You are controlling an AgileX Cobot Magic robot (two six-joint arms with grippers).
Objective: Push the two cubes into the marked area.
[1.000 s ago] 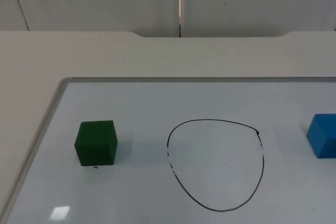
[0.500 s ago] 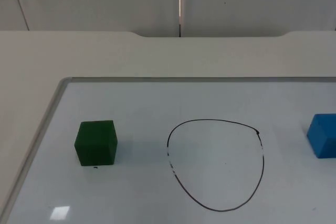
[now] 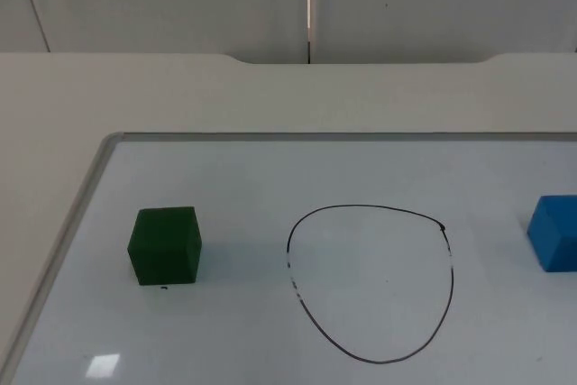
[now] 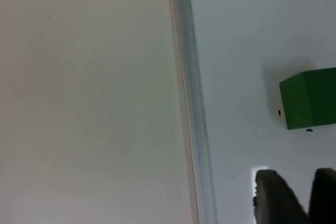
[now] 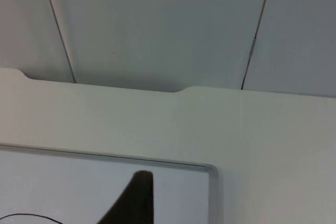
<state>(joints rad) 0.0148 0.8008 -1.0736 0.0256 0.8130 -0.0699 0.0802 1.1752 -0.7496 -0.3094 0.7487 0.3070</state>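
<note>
Green cube (image 3: pixel 164 245) is sitting on the whiteboard (image 3: pixel 270 178) left of the drawn oval (image 3: pixel 371 283), apart from it; the blue cube (image 3: pixel 554 233) is lying to the oval's right, also outside. The left claw (image 4: pixel 291 195) is hanging near the green cube by the board's edge, its opening impossible to tell. The right claw (image 5: pixel 134 200) is hanging over the board's far corner, state unclear. The desk (image 3: pixel 180 96) is carrying the board.

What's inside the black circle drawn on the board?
Nothing sits inside the black circle, only bare whiteboard. The green cube rests outside on one side and the blue cube outside on the other. Nothing covers the circle, so nothing is hidden.
</note>
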